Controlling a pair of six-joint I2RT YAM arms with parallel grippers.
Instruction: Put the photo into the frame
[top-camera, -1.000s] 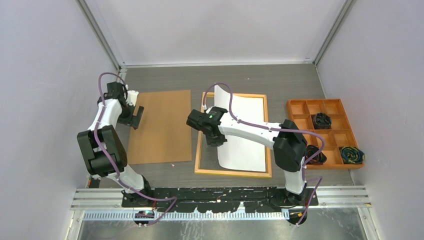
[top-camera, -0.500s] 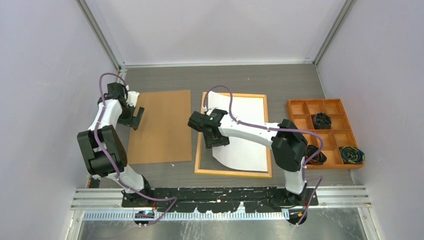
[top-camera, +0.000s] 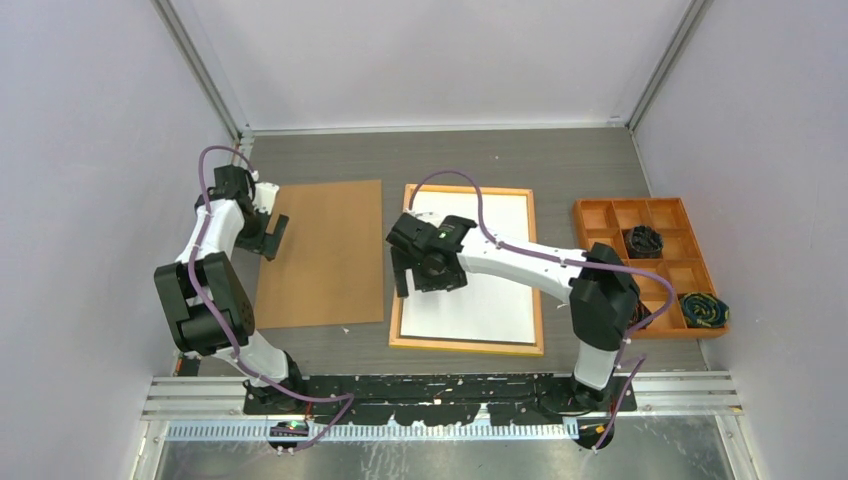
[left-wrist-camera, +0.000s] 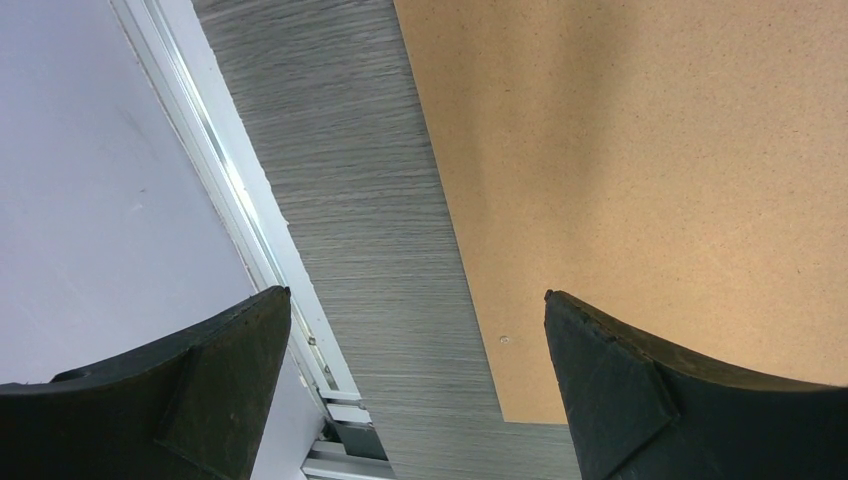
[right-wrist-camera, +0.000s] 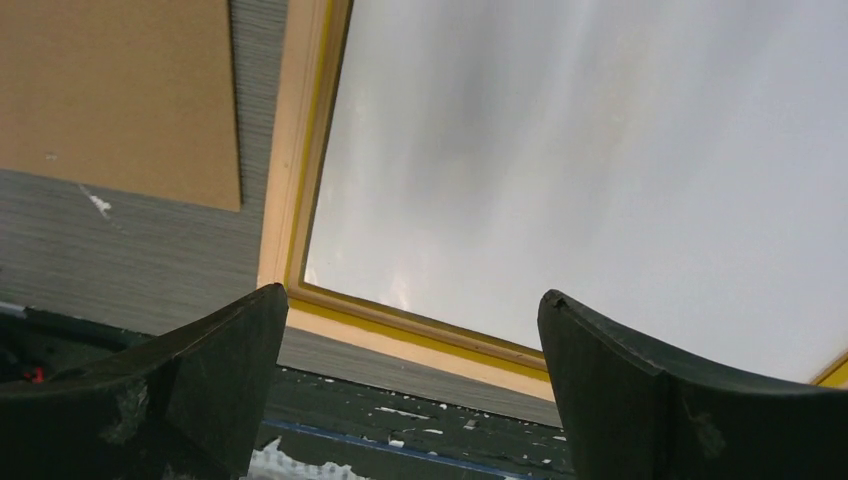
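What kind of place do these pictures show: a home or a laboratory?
Probably a laboratory robot cell, not a home: plain pale walls enclose a grey table, and a left arm and a right arm are mounted on a metal rail at its near edge.

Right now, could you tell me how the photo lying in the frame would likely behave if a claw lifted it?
The photo looks sheet-thin, so it would probably flop when lifted. It lies flat inside the frame with no edge raised, so pinching it may be hard. Its sheen hints at a slippery surface.
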